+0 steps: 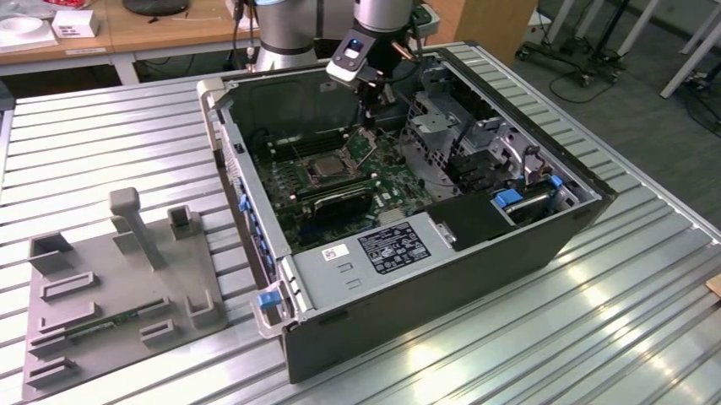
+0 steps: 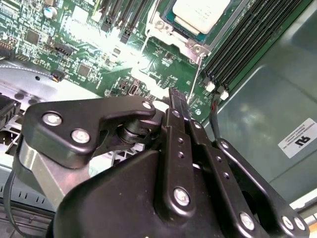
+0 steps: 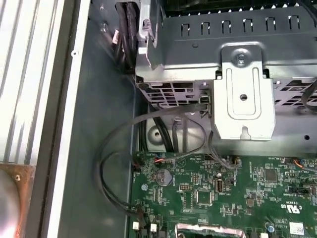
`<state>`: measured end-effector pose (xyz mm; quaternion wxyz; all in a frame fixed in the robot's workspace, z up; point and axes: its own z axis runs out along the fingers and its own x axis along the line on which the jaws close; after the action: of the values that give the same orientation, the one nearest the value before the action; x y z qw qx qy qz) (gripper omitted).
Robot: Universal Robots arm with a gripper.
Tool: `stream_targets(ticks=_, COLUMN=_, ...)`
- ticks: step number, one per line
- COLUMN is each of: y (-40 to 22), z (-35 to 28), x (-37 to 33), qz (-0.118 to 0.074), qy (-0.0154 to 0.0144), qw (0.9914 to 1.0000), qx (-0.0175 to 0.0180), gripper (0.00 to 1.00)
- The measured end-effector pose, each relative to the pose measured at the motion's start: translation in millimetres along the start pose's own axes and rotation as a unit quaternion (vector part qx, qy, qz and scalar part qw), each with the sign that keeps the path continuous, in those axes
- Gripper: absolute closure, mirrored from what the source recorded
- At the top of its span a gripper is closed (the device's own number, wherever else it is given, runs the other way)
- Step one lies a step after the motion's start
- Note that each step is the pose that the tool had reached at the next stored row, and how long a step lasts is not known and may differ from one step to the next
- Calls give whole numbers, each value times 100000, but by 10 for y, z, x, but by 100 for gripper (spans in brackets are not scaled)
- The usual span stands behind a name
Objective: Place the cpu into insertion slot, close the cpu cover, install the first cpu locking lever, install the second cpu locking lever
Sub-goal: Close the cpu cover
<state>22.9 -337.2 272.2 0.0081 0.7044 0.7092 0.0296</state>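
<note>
One cpu (image 2: 200,12) sits in one insertion slot (image 2: 194,47), tool (image 2: 174,95) near.

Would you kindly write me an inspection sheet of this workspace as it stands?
Surface: ribbed metal table carrying the open computer case.
Job's things: cpu lies in the insertion slot.
Clutter: grey fixture tray at the exterior view's left.
Grippers: gripper shut, inside the case over the green board, near the slot.
Cables: black cables looped along the case wall.
Surroundings: wooden desk, wheeled stand.
</note>
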Motion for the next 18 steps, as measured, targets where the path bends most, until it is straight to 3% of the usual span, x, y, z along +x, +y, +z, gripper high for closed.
stream_targets(ticks=5, y=8, z=0, x=0, qz=-8, qy=-2, qw=100000, qx=0, gripper=89)
stream_targets(ticks=13, y=193, z=13, x=-2, qz=1, qy=1, qw=100000, qx=12, gripper=89)
stream_targets(ticks=18, y=246, z=56, x=-3, qz=1, qy=1, qw=100000, qx=14, gripper=89)
